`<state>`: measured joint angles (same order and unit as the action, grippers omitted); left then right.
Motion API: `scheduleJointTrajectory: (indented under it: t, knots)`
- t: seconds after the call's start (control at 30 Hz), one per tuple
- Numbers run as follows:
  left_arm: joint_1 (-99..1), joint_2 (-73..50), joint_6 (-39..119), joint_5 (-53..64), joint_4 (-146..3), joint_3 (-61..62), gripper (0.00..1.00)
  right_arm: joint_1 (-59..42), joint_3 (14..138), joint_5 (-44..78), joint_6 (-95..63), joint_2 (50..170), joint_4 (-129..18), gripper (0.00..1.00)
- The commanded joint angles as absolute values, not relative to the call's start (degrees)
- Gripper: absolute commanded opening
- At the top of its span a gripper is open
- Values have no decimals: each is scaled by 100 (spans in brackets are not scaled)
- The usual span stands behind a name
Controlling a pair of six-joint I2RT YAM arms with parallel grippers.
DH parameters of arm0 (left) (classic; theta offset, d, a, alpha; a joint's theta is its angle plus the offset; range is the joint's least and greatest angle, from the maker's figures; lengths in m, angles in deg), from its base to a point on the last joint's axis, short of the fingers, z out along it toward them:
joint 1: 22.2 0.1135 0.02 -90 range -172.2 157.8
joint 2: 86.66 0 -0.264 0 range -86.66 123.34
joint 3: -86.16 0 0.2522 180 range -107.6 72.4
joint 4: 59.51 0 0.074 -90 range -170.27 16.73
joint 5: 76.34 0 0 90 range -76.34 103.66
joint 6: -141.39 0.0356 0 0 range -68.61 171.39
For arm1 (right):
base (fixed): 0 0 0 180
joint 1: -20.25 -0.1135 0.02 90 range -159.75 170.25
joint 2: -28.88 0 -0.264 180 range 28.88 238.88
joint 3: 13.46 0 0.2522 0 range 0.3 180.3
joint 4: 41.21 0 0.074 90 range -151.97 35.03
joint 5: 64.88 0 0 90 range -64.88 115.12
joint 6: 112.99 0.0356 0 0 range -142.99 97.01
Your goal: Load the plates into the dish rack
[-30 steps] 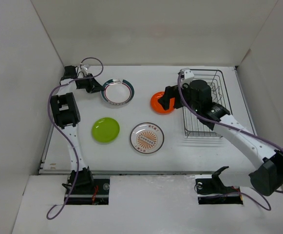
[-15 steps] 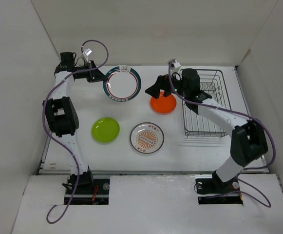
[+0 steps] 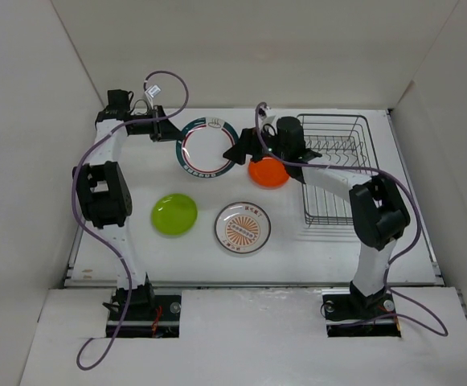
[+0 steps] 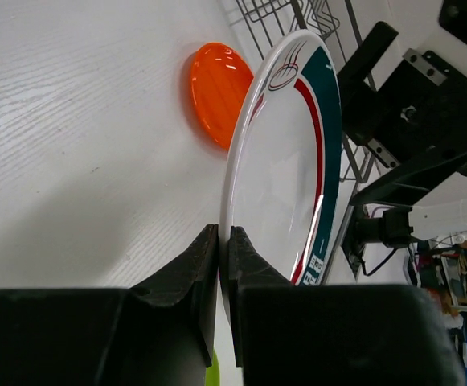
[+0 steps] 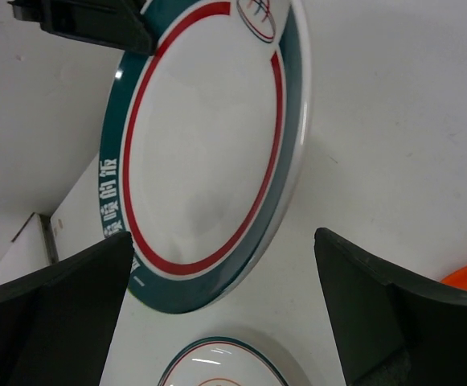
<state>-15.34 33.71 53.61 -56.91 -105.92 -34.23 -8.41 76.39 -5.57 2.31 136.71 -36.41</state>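
My left gripper (image 3: 171,131) is shut on the rim of the white plate with the teal rim band (image 3: 206,148) and holds it tilted up above the table; it also shows in the left wrist view (image 4: 285,153) and the right wrist view (image 5: 209,145). My right gripper (image 3: 237,153) is open and empty, right next to that plate's right edge. The orange plate (image 3: 268,171) lies flat beside the black wire dish rack (image 3: 336,169). The lime green plate (image 3: 174,214) and the sunburst plate (image 3: 243,227) lie flat nearer the front.
The dish rack stands at the right of the table and holds no plates. White walls enclose the table on the left, back and right. Purple cables loop above the left arm (image 3: 169,88).
The left gripper has lifted the teal-rimmed plate off the table and carried it right, tilting it up. The right gripper has swung left from the orange plate towards the lifted plate.
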Motion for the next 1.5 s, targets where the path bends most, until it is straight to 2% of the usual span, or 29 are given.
scheduleJointTrajectory:
  t: [0.0,0.17,0.23,0.3,0.37,0.4,0.43,0.5,0.53,0.57,0.7,0.77,0.83,0.97,1.17,1.3,1.47]
  knots:
    - [-1569,2698,5447,-6368,-10597,-3317,0,-919,8002,-634,363,13707,-3019,98]
    - [-1569,2522,5394,-6491,-10413,-3124,0,-972,8194,-897,600,13892,-2774,77]
    - [-1621,2365,5236,-6492,-10220,-3018,0,-972,8195,-898,846,13953,-2598,75]
    - [-1622,2277,5184,-6492,-10096,-2912,0,-972,8195,-1046,1170,14085,-2213,56]
    - [-1622,2206,5096,-6492,-9947,-2833,0,-972,8134,-1239,1435,14137,-1922,26]
    - [-1622,2145,5017,-6492,-9859,-2746,0,-911,8133,-1241,1549,14138,-1825,5]
    - [-1622,2144,5016,-6379,-9858,-2745,8,-910,8133,-1241,1603,14138,-1824,0]
    - [-1622,2144,5016,-6115,-9858,-2693,41,-779,7976,-1119,1603,13954,-1824,0]
    - [-1622,2144,5016,-5992,-9858,-2692,90,-709,7758,-1048,1603,13840,-1824,0]
    - [-1622,2144,5016,-5765,-9858,-2692,100,-621,7625,-960,1603,13561,-1893,0]
    - [-1622,2092,5078,-4843,-9972,-2744,100,-94,7342,-75,823,12549,-3322,0]
    - [-1674,2091,5078,-4315,-10025,-2823,100,47,7561,1146,287,12136,-4698,0]
    - [-1675,1986,5078,-3611,-10025,-2824,100,230,7667,2015,-154,11643,-5310,0]
    - [-1876,1802,5025,-2477,-10025,-2824,100,522,8044,3000,-610,11194,-6565,0]
    - [-2070,1687,5025,-1352,-9973,-2877,100,522,8441,4137,-946,11141,-7333,0]
    - [-2123,1573,4972,-1034,-9973,-2877,100,575,8582,4857,-1156,11194,-7562,0]
    - [-2123,1397,5025,-919,-9911,-2719,100,768,8591,4938,-1359,11255,-7695,0]
